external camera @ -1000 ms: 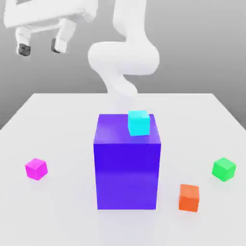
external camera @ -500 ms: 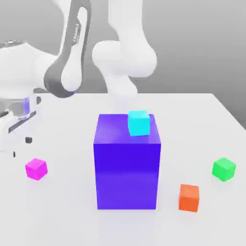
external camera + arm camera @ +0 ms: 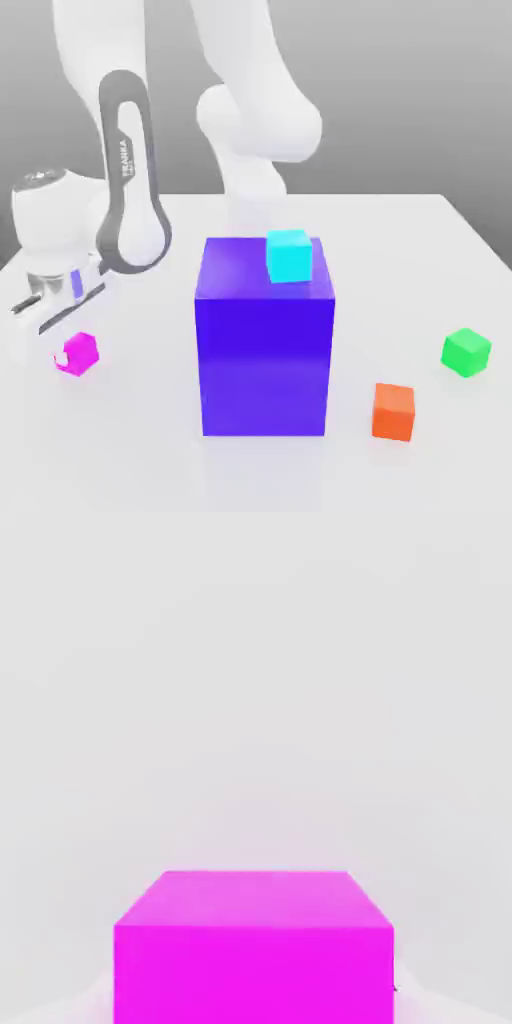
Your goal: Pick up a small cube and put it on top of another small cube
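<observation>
Has the white 2-finger gripper (image 3: 74,356) clenched on the small plain magenta-pink cube (image 3: 254,975), low at the white table (image 3: 262,480), on the exterior view's left of the big blue-violet block (image 3: 264,365). Leaves the small plain bright green cube (image 3: 466,353) well apart, at the exterior view's right, beyond the small orange cube (image 3: 393,412).

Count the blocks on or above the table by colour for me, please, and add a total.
Magenta: 1 small cube
Green: 1 small cube
Orange: 1 small cube
Cyan: 1 small cube
Blue-violet: 1 big block
Total: 5
</observation>
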Controlling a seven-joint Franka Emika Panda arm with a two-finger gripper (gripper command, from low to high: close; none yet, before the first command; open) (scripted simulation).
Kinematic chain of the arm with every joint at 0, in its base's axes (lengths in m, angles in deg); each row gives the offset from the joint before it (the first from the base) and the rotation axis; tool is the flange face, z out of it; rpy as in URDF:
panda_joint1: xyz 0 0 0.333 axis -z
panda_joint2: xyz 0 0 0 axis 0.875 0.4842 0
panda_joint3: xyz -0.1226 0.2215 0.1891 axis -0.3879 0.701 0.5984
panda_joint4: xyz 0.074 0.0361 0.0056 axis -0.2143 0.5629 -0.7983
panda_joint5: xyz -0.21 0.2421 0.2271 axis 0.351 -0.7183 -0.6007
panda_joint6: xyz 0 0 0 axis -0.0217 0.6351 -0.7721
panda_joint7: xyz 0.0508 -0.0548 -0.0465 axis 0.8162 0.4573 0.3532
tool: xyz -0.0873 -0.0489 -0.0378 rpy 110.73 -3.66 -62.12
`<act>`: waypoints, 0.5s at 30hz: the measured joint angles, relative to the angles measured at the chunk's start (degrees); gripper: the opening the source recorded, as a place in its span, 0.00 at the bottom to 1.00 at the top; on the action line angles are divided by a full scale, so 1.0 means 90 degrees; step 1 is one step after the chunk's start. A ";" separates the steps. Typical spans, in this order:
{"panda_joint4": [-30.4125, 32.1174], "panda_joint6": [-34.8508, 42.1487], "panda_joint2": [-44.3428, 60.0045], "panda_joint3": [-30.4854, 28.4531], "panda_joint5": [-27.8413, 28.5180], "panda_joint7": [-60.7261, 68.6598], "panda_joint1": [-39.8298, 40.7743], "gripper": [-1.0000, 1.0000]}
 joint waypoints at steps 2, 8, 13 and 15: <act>0.0068 0.0281 -0.0346 -0.0141 0.0118 -0.0097 -0.0114 0.00; 0.0212 0.1200 -0.1573 -0.0395 0.0777 -0.0476 -0.0344 0.00; -0.0146 0.1320 -0.1878 0.0253 0.0992 0.0572 -0.1471 0.00; -0.0299 0.1355 -0.1967 0.0493 0.1067 0.1062 -0.1992 0.00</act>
